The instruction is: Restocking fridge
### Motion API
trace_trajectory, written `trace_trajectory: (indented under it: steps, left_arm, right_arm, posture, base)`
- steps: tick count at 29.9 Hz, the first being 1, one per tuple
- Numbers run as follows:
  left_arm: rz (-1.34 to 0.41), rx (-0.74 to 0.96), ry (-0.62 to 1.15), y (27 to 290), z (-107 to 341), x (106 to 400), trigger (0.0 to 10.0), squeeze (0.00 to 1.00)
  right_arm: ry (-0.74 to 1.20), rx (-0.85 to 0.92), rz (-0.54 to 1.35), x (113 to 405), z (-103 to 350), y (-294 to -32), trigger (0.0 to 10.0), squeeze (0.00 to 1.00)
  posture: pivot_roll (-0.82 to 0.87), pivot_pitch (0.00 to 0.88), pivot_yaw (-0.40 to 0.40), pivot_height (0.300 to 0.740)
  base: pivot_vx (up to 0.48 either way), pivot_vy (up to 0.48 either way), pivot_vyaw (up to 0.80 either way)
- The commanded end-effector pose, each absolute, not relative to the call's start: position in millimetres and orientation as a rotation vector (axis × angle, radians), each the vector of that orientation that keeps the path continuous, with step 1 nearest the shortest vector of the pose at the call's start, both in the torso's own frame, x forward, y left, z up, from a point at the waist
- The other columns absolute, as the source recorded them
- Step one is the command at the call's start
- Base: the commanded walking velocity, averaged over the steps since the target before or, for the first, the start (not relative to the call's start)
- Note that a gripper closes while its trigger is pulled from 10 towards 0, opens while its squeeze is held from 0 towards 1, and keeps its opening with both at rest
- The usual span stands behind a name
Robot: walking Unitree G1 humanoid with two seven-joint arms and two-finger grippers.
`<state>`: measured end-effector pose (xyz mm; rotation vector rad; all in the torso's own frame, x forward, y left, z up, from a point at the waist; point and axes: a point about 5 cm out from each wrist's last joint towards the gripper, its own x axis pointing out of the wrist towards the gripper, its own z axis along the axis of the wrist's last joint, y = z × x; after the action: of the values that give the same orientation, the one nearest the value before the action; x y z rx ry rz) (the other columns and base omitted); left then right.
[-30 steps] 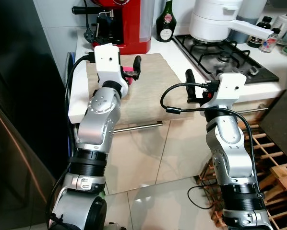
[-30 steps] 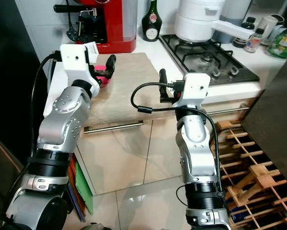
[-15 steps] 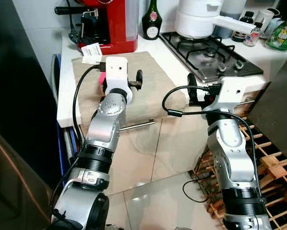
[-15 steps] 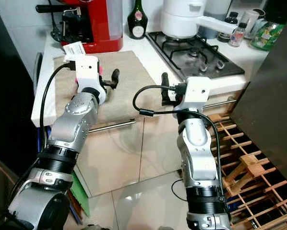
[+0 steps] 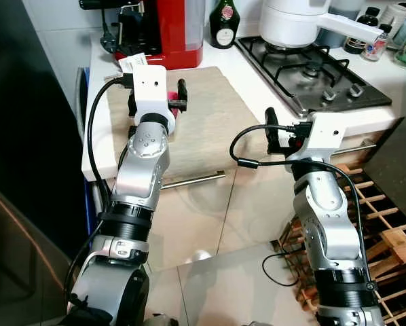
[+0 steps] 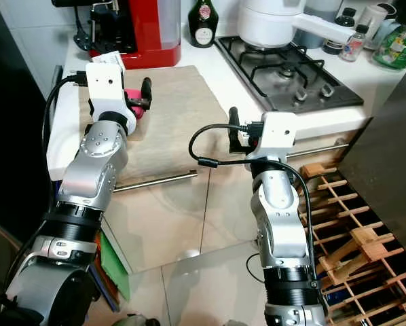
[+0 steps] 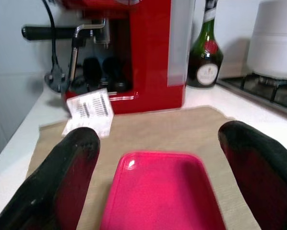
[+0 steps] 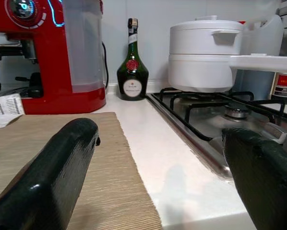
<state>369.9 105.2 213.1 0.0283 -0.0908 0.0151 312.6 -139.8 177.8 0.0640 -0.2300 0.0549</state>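
Since a moment ago the left gripper (image 7: 158, 158) has drawn in over the pink container (image 7: 162, 191), its fingers (image 7: 74, 167) spread wide to either side of it and not touching. That container lies flat on the beige mat (image 5: 210, 129) on the table (image 6: 210, 61), just before the red coffee machine (image 5: 169, 30) and a paper tag (image 7: 88, 110). Near the table's front edge, the right gripper (image 8: 158, 158) hangs open beside the gas hob (image 6: 291, 75), holding nothing.
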Motion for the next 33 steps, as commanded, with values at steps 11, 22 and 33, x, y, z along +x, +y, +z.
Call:
trace_trajectory:
  steps: [11,22,33]
  left_arm:
    - [-0.024,0.037,0.0,99.8,204.0,366.1,10.0,0.0]
    - [-0.01,0.046,0.065,100.6,193.8,365.7,10.0,0.0]
    - [-0.01,0.046,0.065,100.6,193.8,365.7,10.0,0.0]
  right_arm:
    - [-0.228,0.068,0.067,313.2,179.4,-138.8,10.0,0.0]
    - [-0.226,0.068,0.067,313.1,178.9,-138.4,10.0,0.0]
    - [-0.226,0.068,0.067,313.1,178.9,-138.4,10.0,0.0]
  posture:
    - [-0.11,0.012,0.013,0.74]
    - [-0.11,0.011,0.016,0.74]
    - [-0.11,0.011,0.016,0.74]
  base:
    - [0.0,0.0,0.0]
    - [0.0,0.0,0.0]
    - [0.0,0.0,0.0]
